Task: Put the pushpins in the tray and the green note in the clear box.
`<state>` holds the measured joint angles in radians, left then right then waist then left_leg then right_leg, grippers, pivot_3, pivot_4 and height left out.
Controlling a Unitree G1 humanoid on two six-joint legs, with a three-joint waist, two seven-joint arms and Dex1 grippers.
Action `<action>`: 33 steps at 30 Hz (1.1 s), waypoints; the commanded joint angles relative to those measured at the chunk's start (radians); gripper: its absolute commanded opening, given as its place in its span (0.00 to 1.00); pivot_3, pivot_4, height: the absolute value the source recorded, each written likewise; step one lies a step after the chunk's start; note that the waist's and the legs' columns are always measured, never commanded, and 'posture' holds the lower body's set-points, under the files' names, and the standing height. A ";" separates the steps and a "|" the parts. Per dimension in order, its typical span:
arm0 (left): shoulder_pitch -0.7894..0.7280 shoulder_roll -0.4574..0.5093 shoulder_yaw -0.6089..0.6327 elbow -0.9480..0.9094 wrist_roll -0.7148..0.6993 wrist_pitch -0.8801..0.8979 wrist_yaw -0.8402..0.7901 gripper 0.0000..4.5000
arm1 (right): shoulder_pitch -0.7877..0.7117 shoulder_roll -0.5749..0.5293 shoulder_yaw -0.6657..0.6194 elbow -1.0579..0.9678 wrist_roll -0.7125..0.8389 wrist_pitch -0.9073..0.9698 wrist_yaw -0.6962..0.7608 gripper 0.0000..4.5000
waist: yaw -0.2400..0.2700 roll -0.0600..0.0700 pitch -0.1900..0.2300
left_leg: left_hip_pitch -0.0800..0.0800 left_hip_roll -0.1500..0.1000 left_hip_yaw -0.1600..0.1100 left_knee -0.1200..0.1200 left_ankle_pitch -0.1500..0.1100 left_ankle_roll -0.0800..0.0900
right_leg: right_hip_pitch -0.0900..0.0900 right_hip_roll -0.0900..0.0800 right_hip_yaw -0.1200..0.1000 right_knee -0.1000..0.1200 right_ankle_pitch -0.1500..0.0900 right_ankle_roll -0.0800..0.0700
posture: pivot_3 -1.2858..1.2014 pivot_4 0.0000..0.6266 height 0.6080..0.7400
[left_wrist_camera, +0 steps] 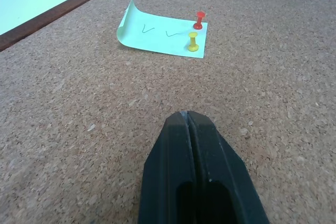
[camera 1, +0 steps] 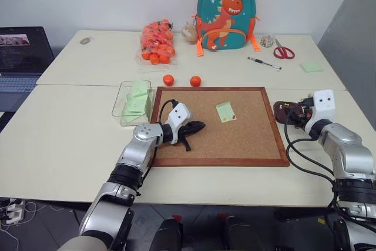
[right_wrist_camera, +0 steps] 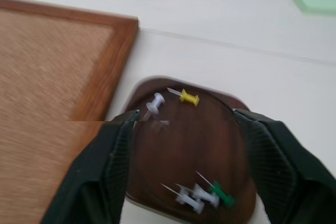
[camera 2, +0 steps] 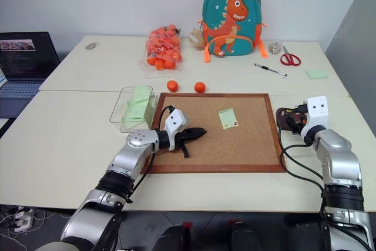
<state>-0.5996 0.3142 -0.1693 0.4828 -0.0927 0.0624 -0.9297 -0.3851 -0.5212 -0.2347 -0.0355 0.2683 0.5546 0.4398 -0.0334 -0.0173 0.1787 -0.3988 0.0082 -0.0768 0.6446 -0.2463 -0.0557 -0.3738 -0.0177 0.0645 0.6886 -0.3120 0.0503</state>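
- The table (camera 1: pixel 76 145) is pale and broad; a laptop (camera 1: pixel 20 57) sits at its far left edge; a dinosaur backpack (camera 1: pixel 226 10) stands at the back, with a bag of orange balls (camera 1: pixel 157 42) beside it and two loose orange balls (camera 1: pixel 182 80) nearer the board.
- The cork board (camera 1: pixel 235 139) lies in the middle, wood-framed.
- The clear box (camera 1: pixel 126 89) sits just beside the board's left edge; it holds pale green slips.
- The left gripper (camera 1: pixel 197 126) rests low over the board's left part, its jaws pressed together and empty; the green note (left_wrist_camera: pixel 163 32) lies well ahead of the tips, apart from them, one edge curling up.
- The right gripper (right_wrist_camera: pixel 184 129) hovers over the tray (right_wrist_camera: pixel 184 145), jaws spread wide with nothing between them; one finger stands at each side of the dish.
- The tray is dark brown and lies just off the board's right edge.
- Scissors (camera 1: pixel 284 51), a pen (camera 1: pixel 264 63) and a green pad (camera 1: pixel 311 67) lie at the back right.
- Two pushpins (left_wrist_camera: pixel 195 31), one red and one yellow, stand in the note's corner; inside the tray lie more pins (right_wrist_camera: pixel 202 195); a white and a yellow one near one end, a green and pale ones at the other.
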 commanded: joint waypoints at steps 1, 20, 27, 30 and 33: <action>0.007 -0.001 -0.014 0.012 0.015 0.005 0.001 0.00 | 0.037 0.037 0.051 -0.171 0.065 0.034 0.036 0.88 | 0.000 0.000 0.000 | 0.000 0.000 0.000 0.000 0.000 0.000 | 0.000 0.000 -0.001 0.000 0.000 0.000 | 0.52 0.24 1.00; 0.012 -0.012 -0.016 0.013 0.017 0.003 0.010 0.00 | 0.001 0.232 0.310 -0.031 -0.102 -0.103 -0.039 0.88 | 0.000 0.000 0.000 | 0.000 0.000 -0.001 0.000 0.000 0.000 | 0.000 0.000 -0.001 0.000 0.000 0.000 | 0.52 0.24 1.00; 0.015 -0.015 -0.016 0.008 0.015 0.005 0.010 0.00 | -0.036 0.247 0.325 0.052 -0.126 -0.140 -0.031 0.74 | 0.000 0.000 0.000 | 0.000 0.000 -0.001 0.000 0.000 0.000 | 0.000 0.000 -0.001 0.000 0.000 0.000 | 0.52 0.24 1.00; 0.017 -0.015 -0.017 0.005 0.015 0.005 0.010 0.00 | -0.045 0.252 0.321 0.080 -0.137 -0.152 -0.033 0.59 | 0.000 0.000 0.000 | 0.000 0.000 -0.001 0.000 0.000 0.000 | 0.000 0.000 -0.001 0.000 0.000 0.000 | 0.52 0.24 1.00; 0.017 -0.013 -0.017 0.003 0.015 0.006 0.008 0.00 | -0.048 0.254 0.317 0.092 -0.141 -0.161 -0.033 0.47 | 0.000 0.000 0.000 | 0.000 0.000 -0.001 0.000 0.000 0.000 | 0.000 0.000 -0.001 0.000 0.000 0.000 | 0.52 0.24 1.00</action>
<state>-0.5980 0.3060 -0.1697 0.4842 -0.0917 0.0589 -0.9248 -0.4147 -0.2668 0.0938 0.0603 0.1351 0.4165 0.4086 -0.0334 -0.0172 0.1786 -0.3987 0.0079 -0.0775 0.6449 -0.2462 -0.0557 -0.3736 -0.0179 0.0635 0.6883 -0.3120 0.0503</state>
